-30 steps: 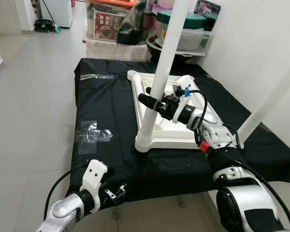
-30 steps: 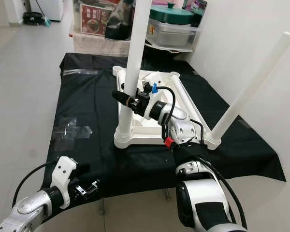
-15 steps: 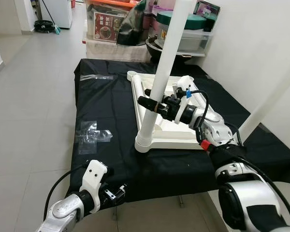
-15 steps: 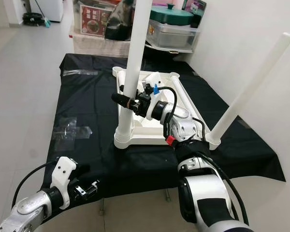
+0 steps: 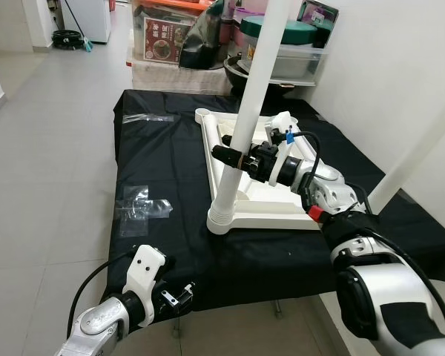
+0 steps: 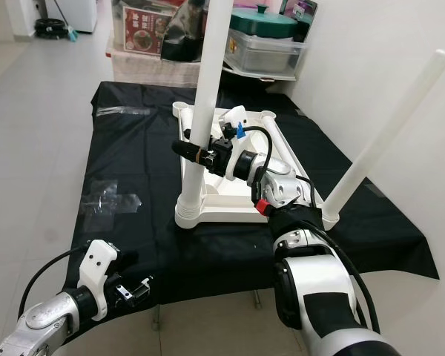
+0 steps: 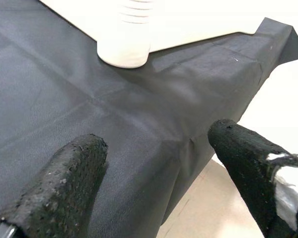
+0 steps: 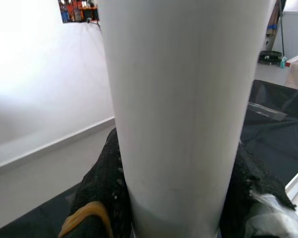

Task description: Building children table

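1. A low worktop (image 5: 163, 245) covered in black cloth stood on the tiled floor, and the white children's table (image 5: 261, 210) lay upside down on it, toward the robot's right.
2. One white leg (image 5: 246, 119) stood upright in the near corner socket on the robot's left, rising out of the top of the eye views.
3. A second leg (image 6: 386, 133) stood in the near corner socket on the right, leaning outward toward the wall.
4. The right claw (image 5: 230, 156) was clamped on the upright leg partway up, a black finger on either side of the tube; the right wrist view showed the tube pressed between the two pads (image 8: 102, 193).
5. The left claw (image 5: 179, 294) hung low at the near edge of the worktop, its fingers (image 7: 64, 186) apart and gripping nothing, just above the cloth.
6. Strips of clear tape (image 5: 141, 205) lay on the cloth well to the left of the upturned table.
7. Storage boxes (image 5: 170, 37) stood on a cloth-covered stand beyond the far end.
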Robot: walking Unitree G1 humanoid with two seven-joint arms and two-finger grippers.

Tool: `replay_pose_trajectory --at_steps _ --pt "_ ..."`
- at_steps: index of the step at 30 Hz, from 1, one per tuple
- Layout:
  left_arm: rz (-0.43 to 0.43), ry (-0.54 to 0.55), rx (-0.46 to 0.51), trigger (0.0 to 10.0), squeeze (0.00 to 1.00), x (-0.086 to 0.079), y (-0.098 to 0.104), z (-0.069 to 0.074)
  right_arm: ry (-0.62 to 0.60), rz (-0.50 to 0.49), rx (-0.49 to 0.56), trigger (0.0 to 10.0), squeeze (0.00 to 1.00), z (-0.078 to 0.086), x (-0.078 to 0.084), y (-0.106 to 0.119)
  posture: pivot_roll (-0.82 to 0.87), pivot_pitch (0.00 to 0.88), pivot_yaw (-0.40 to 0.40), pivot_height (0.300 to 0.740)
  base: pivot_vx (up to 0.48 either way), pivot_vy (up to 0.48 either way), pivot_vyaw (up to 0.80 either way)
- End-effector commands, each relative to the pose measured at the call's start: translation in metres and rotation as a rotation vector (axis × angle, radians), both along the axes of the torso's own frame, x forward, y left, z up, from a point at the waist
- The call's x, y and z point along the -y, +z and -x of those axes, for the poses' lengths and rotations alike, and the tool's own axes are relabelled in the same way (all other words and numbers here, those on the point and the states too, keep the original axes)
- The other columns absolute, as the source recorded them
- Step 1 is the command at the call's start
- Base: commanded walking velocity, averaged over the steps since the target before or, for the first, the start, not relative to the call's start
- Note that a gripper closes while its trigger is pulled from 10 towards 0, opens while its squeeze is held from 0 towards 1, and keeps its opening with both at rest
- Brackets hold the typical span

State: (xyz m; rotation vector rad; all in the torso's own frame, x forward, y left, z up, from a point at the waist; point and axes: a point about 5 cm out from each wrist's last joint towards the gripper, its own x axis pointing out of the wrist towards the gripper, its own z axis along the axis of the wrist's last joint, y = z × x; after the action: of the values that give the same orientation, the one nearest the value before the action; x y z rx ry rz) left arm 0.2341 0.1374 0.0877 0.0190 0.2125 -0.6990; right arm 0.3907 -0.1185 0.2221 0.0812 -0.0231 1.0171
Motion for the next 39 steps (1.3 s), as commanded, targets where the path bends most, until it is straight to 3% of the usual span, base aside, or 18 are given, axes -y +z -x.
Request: replay_pose_trajectory --at_steps 1,10,27,36,39 --pt "0.009 -0.013 -0.011 10.0 0.00 0.004 -0.001 0.002 0.049 0.008 -0.154 0.0 0.00 0.007 -0.006 -0.033 0.07 0.000 -0.168 0.740 0.000 0.000 0.00" --pt "0.010 -0.015 -0.013 10.0 0.00 0.003 0.000 0.002 0.053 -0.030 -0.182 0.0 0.00 0.006 -0.001 -0.035 0.07 0.000 -0.166 0.740 0.000 0.000 0.00" --pt "0.012 -0.016 -0.018 10.0 0.00 0.003 0.000 0.003 0.088 -0.003 -0.134 0.0 0.00 0.004 0.006 -0.024 0.07 0.000 -0.167 0.740 0.000 0.000 0.00" --pt "0.010 -0.014 -0.019 10.0 0.00 0.003 -0.001 0.004 0.082 0.014 -0.122 0.0 0.00 0.008 0.001 -0.036 0.07 0.000 -0.165 0.740 0.000 0.000 0.00" --pt "0.009 -0.012 -0.018 10.0 0.00 0.003 0.000 0.003 0.007 0.046 -0.136 0.0 0.00 0.007 -0.003 -0.045 0.06 0.000 -0.165 0.740 0.000 0.000 0.00"
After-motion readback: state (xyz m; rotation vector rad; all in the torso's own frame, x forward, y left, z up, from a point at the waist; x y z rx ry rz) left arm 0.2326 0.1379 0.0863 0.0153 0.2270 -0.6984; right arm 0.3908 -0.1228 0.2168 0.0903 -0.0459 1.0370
